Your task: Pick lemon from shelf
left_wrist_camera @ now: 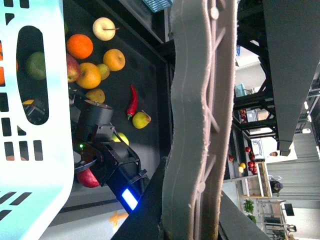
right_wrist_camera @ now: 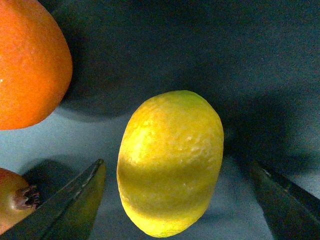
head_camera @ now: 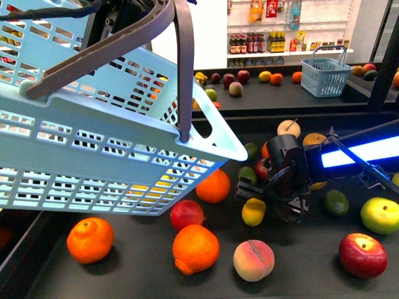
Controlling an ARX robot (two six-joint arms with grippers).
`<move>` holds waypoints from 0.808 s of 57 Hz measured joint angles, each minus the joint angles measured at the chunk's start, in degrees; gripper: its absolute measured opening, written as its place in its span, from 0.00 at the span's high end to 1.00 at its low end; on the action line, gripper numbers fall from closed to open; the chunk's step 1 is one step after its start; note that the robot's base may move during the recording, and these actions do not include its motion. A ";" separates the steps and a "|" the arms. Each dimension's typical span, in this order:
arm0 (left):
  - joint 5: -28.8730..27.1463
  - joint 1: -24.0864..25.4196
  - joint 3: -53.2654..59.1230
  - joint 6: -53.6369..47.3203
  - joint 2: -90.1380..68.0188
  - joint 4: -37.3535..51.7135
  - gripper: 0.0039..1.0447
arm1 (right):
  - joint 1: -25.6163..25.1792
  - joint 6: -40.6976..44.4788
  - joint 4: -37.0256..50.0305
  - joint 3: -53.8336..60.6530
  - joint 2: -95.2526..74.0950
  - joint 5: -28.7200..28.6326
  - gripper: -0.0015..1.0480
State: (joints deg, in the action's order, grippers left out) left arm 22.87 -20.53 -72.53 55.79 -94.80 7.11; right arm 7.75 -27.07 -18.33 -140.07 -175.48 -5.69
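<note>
Basket (head_camera: 93,143) hangs tilted from my left gripper (head_camera: 131,11), kept close, I judge, to take the fruit; how those jaws sit on its handle (head_camera: 181,75) I cannot tell. Beyond, my right gripper (right_wrist_camera: 176,165) straddles the lemon (head_camera: 254,212), jaws wide, touching nothing, since it lies loose on the shelf (head_camera: 305,274) among oranges (head_camera: 213,185).
</note>
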 joint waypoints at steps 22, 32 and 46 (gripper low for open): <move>-0.02 0.02 0.00 0.00 0.00 0.00 0.91 | 0.35 1.51 -1.60 -1.51 -1.16 0.66 0.53; 0.02 0.02 0.00 0.00 0.00 0.00 0.91 | 0.15 2.75 0.83 2.36 0.76 1.05 0.54; -0.02 0.02 0.00 0.00 0.00 0.00 0.91 | -2.78 3.98 11.80 22.82 16.44 -0.35 0.54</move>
State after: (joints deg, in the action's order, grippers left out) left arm 22.85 -20.51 -72.53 55.79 -94.80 7.11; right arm 4.97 -23.09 -6.52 -117.25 -159.04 -6.04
